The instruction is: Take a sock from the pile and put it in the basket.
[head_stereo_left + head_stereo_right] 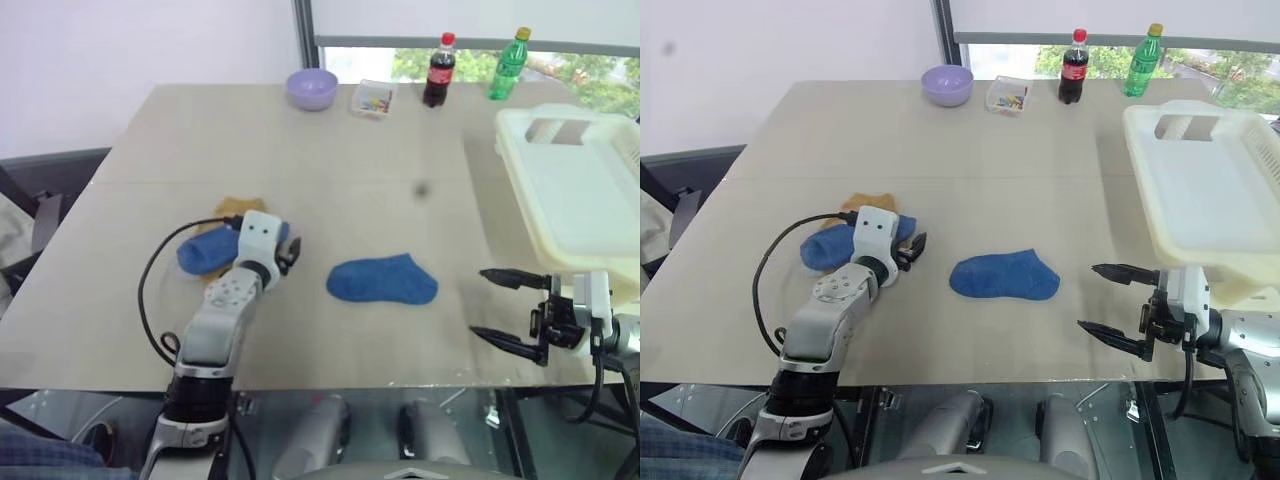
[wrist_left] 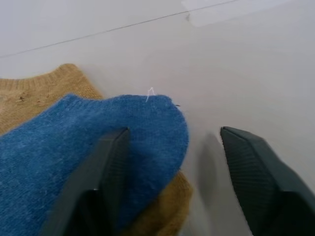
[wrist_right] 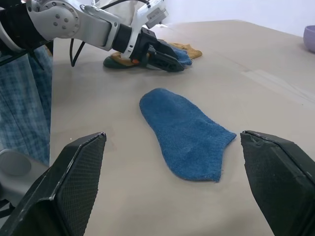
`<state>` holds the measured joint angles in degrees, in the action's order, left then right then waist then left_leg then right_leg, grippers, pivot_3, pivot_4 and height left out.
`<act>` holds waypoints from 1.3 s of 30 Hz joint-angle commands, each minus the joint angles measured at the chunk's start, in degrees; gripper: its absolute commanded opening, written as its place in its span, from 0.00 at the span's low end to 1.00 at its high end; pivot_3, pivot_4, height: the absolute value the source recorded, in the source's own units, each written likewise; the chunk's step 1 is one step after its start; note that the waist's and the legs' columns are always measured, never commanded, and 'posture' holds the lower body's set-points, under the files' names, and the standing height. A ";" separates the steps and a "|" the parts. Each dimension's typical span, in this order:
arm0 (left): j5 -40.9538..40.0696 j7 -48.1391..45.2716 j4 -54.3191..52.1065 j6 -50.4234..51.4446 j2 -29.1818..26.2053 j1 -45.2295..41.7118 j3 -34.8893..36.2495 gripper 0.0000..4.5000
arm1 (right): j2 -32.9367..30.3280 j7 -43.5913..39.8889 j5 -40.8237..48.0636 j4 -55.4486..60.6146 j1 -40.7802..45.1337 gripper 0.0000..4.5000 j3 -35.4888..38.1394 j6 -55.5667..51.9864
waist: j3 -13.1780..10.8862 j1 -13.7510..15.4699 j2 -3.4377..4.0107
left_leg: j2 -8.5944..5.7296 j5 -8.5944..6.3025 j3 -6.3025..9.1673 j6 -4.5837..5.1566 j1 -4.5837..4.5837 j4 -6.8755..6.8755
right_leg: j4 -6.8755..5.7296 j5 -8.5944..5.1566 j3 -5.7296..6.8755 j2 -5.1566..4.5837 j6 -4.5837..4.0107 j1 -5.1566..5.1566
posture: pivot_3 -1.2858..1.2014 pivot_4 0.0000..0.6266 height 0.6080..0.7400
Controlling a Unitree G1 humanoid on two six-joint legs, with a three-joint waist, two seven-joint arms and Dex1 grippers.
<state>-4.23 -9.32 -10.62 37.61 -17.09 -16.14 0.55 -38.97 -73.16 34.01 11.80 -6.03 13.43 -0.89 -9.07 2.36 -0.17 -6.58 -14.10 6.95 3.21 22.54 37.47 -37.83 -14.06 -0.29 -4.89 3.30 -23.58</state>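
The pile (image 1: 215,240) was seen near the bench's (image 1: 330,150) left edge, partly hidden by the left tool (image 1: 288,250), its fingers part-open astride a blue sock's tip, while the right tool (image 1: 505,310) was held wide open and empty beside the basket (image 1: 570,190), cut off at the frame's right.

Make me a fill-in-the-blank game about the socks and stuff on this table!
1. The sock lying alone mid-table is ____.
2. The bowl at the far edge is ____.
3. The bottle with the yellow cap is ____.
4. The left gripper is at the sock ____.

Missing words: blue; purple; green; pile
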 commanded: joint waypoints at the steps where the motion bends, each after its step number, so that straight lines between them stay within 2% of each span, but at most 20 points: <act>1: 0.59 0.01 -0.29 -1.11 -0.16 -0.54 0.40 0.25 | 0.29 0.09 0.57 1.01 -0.38 1.00 0.55 0.99 | 0.00 0.00 0.00 | 0.00 0.00 0.00 0.00 0.00 0.00 | 0.00 0.00 0.00 0.00 0.00 0.00 | 0.52 0.24 1.00; 4: 1.10 -0.20 -0.30 -2.08 -0.27 -0.78 0.29 0.00 | 0.30 0.08 0.56 1.04 -0.64 1.00 0.60 1.10 | 0.00 0.01 0.00 | 0.00 0.00 0.00 0.00 0.00 0.00 | 0.00 0.00 0.00 -0.01 0.00 0.00 | 0.52 0.24 1.00; 12: 1.94 -0.80 -0.68 -2.80 -0.37 -0.46 -0.61 0.00 | 0.79 0.29 0.41 1.15 -0.66 1.00 0.26 1.13 | 0.00 0.00 -0.01 | 0.00 0.00 0.00 0.00 0.00 0.00 | 0.00 0.00 0.00 0.00 0.00 0.00 | 0.52 0.24 1.00; 18: 1.74 -2.15 -1.71 -0.91 1.09 -4.86 -3.17 0.00 | 0.73 0.28 0.29 0.81 -0.06 1.00 0.27 1.11 | -0.01 0.21 -0.02 | -0.01 0.00 0.01 0.00 0.01 0.02 | 0.00 0.01 0.02 -0.01 0.01 0.00 | 0.52 0.24 1.00; 26: 3.14 -7.03 4.81 -0.44 3.13 -11.54 -11.12 0.00 | 0.74 0.25 -0.14 0.10 1.05 1.00 0.13 1.50 | -0.01 -0.14 -0.03 | -0.04 0.00 0.00 0.00 0.02 0.04 | -0.01 0.02 0.00 0.00 0.04 0.00 | 0.52 0.24 1.00; 30: 2.66 -7.53 9.84 -0.73 6.32 -15.74 -12.65 0.00 | 0.97 0.52 -0.25 0.17 1.14 1.00 0.07 1.42 | -0.02 -0.07 -0.04 | -0.04 0.01 0.01 0.00 0.02 0.05 | -0.02 0.03 0.01 0.00 0.05 0.00 | 0.52 0.24 1.00; 34: 3.87 -7.31 21.28 -6.23 13.35 -21.41 -15.78 0.00 | 1.39 1.13 -0.86 0.21 0.93 1.00 -0.10 1.89 | -0.03 0.22 -0.06 | -0.11 0.01 0.04 0.01 0.05 0.09 | -0.02 0.04 0.06 -0.04 0.07 0.02 | 0.52 0.24 1.00; 39: 4.04 -8.29 29.41 -11.86 19.70 -25.00 -17.46 0.00 | 1.03 2.12 -1.40 0.33 0.80 1.00 0.11 2.14 | -0.06 -0.24 -0.11 | -0.18 0.00 0.02 0.03 0.13 0.10 | 0.07 0.09 0.00 -0.09 0.16 -0.01 | 0.52 0.24 1.00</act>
<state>-0.61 -16.85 17.28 29.16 0.97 -38.86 -16.37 -37.71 -71.83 32.50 11.04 -5.26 12.62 0.35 -9.13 2.12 -0.28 -6.76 -14.10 6.96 3.23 22.67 37.57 -37.77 -13.97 -0.32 -4.96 3.46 -23.62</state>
